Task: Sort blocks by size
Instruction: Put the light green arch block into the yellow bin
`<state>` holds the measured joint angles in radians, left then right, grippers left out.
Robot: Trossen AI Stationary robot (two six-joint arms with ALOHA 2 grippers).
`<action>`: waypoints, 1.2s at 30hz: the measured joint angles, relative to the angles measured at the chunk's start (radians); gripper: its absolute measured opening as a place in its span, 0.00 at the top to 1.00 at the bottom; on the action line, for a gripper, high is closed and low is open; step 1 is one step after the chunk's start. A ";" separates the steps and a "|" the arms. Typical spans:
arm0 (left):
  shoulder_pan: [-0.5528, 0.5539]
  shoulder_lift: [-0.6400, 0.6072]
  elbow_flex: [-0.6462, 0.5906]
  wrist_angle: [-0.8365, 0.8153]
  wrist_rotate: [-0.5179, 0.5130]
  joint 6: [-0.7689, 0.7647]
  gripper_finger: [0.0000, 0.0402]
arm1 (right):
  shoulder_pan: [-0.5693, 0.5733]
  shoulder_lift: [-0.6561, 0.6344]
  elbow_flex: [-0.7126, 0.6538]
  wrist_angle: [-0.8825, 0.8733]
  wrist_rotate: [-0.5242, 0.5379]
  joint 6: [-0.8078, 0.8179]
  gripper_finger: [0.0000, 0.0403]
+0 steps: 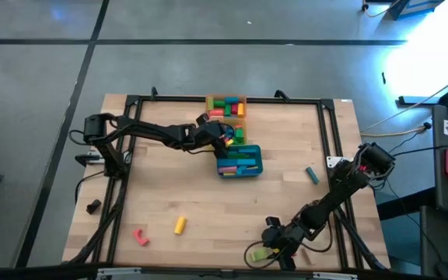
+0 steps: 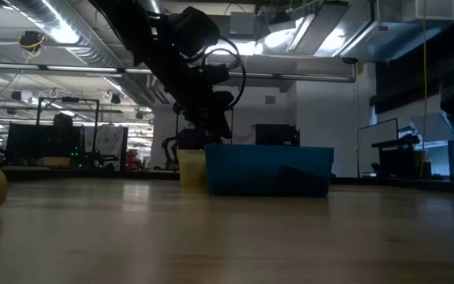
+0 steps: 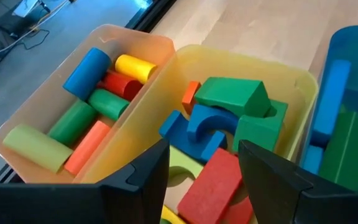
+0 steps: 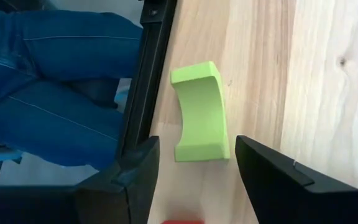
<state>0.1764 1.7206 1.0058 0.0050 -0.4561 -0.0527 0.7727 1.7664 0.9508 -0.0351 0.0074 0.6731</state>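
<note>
Three trays sit at the top centre of the table (image 1: pixel 208 194): an orange tray (image 1: pixel 226 106) against the far edge, a yellow tray (image 1: pixel 238 134) just below it, and a teal tray (image 1: pixel 239 161) below that. In the left wrist view the orange tray holds seven blocks, mostly cylinders: one blue cylinder (image 3: pixel 86 68), one yellow, one red, two dark green, one pale green and one orange bar. The yellow tray holds a blue arch (image 3: pixel 197 127), a green wedge (image 3: pixel 232 93), a red slab (image 3: pixel 210 186) and several others; the teal tray holds blue and green bars.

Several blocks lie loose on the table, among them a yellow cylinder (image 1: pixel 180 225) and a red piece (image 1: pixel 139 236) at lower left, a teal bar (image 1: pixel 312 174) at right with open wood around it, and a pale green arch (image 1: pixel 260 253) at the bottom edge.

The left end effector (image 1: pixel 225 137) hovers over the yellow tray, fingers apart, empty. The right end effector (image 1: pixel 274 243) is at the bottom edge, fingers spread either side of the green arch, not closed on it.
</note>
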 joint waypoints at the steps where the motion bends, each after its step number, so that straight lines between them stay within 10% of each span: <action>1: 0.000 0.000 0.000 0.000 0.000 0.000 0.56 | -0.001 0.000 0.000 -0.001 0.000 0.000 0.48; 36: 0.000 0.000 0.000 0.005 0.000 0.032 0.56 | 0.039 0.103 0.001 0.046 0.129 -0.130 0.52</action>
<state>0.1764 1.7206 1.0054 0.0101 -0.4561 -0.0206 0.8116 1.8690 0.9516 0.0105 0.1360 0.5431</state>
